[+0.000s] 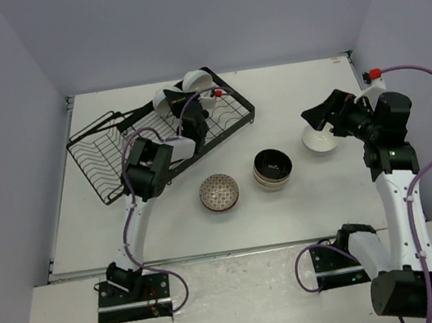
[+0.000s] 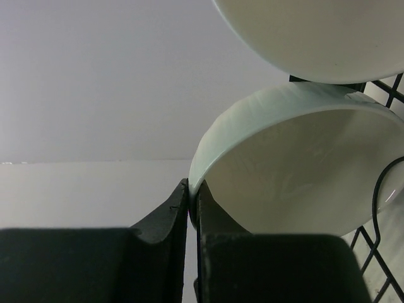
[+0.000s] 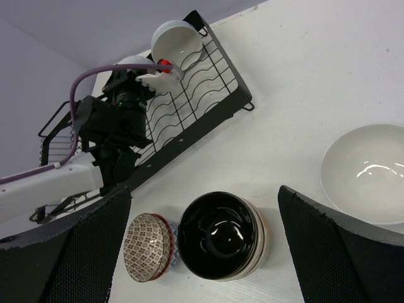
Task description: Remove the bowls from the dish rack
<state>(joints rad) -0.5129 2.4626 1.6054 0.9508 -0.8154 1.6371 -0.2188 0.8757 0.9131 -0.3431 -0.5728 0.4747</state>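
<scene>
Left tool [image 2: 190, 192] is clamped on the rim of a white bowl [image 2: 303, 170] at the far end of the dish rack [image 1: 108, 159]. A neighbouring bowl [image 2: 315, 31] stands just beside it. Right tool [image 1: 318, 116] hangs with jaws apart over an unloaded bowl [image 1: 318, 142] on the table [image 1: 287, 91].

Step in hand: extraction. The hold appears shallow, so the next move calls for a steady lift clear of the wires.

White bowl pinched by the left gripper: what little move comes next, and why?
Probably lift the white bowl gently out of the dish rack: the left gripper looks shut on its rim, and a second white bowl sits close beside it.
</scene>
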